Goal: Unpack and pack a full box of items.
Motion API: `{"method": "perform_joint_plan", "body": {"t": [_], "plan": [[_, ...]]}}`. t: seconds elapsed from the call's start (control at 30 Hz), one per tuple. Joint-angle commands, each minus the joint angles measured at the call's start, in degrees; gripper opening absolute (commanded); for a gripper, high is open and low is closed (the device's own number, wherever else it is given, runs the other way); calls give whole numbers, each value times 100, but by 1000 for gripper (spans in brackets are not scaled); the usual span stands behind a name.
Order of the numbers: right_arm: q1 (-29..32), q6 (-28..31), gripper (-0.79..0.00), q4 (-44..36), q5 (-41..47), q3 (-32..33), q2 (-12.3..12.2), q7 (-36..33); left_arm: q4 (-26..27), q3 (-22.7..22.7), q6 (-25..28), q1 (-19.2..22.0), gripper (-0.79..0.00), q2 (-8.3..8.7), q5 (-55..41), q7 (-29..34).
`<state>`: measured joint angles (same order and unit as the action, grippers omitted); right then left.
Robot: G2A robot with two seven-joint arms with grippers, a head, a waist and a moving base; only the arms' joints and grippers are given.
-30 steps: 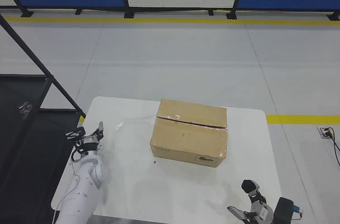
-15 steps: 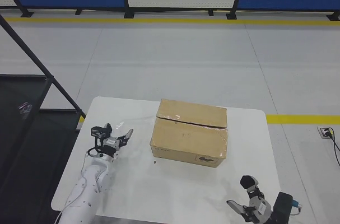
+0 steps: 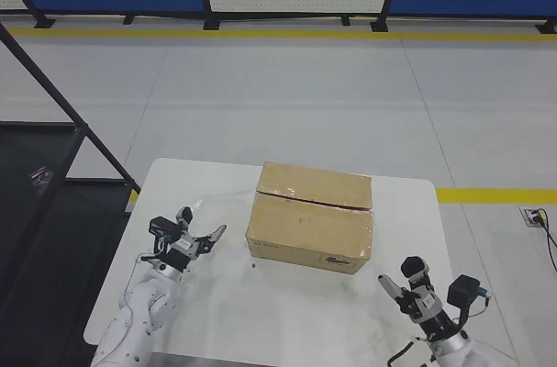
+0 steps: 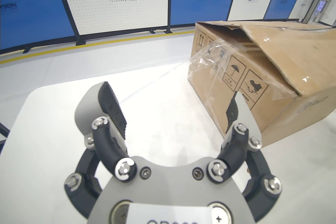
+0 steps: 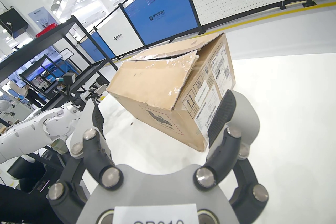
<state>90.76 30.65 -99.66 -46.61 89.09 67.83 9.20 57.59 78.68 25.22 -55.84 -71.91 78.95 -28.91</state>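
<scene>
- Cardboard box (image 3: 310, 220) sits on my white table (image 3: 214, 303), around the middle and toward the far edge, long side across in front of me.
- It's plain brown, a bit battered. Both top flaps are down, but the seam between them is split into a dark, ragged gap (image 5: 168, 57).
- From my left wrist, the box (image 4: 288, 78) has its near top flap riding slightly up at the corner, with torn corrugated edges underneath.
- Loose clear tape (image 4: 207, 57) clings crumpled to that end, one thin strand trailing out over the table.
- That end carries black handling symbols (image 4: 236, 72). The opposite end, seen from my right wrist, carries white shipping labels (image 5: 215, 78).
- More scuffed tape residue runs along the flap edge on the box (image 5: 157, 83).
- There's a tiny dark speck (image 3: 252, 265) on the table just off the front left corner.
- My left gripper (image 3: 205, 225) is low over the table, just beside the left end and pointing at it, not touching.
- Its fingers are spread wide with nothing between them (image 4: 170, 93), only bare tabletop.
- My right gripper (image 3: 399, 275) is near the table's front right corner, clear of the box, which lies ahead and inward of it.
- It too is splayed wide and carrying nothing (image 5: 160, 101), with the labelled end framed between its pads.
</scene>
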Motion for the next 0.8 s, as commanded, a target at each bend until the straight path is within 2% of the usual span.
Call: {"method": "perform_joint_plan", "body": {"t": [0.0,0.07,0.1,0.13,0.2,0.4,0.5,0.6,0.77], "plan": [[0,-2,0,0,1,0,0,-1,-9,-8,3,9,0,-2,4,-1],[-40,-99,0,3,6,-24,6,-35,-9,-8,3,9,0,-2,4,-1],[-202,-348,0,42,110,-103,26,-112,9,-8,-21,1,0,-3,-1,11],[-436,-661,0,151,370,-212,58,-202,108,-26,-109,-19,0,-9,0,58],[-980,-860,0,423,1254,-514,127,-540,322,-67,-147,-56,0,-18,-22,62],[-2775,-1709,0,1949,3032,-950,350,-586,625,201,169,-305,0,53,-282,-238],[-3470,-1843,0,2779,3739,-1130,474,-399,637,417,502,-454,0,106,-523,-350],[-3539,-1883,0,2867,3721,-1146,481,-378,585,599,713,-567,0,150,-735,-321],[-3539,-1883,0,2867,3721,-1146,481,-378,492,667,-189,-573,0,121,-917,94]]}}
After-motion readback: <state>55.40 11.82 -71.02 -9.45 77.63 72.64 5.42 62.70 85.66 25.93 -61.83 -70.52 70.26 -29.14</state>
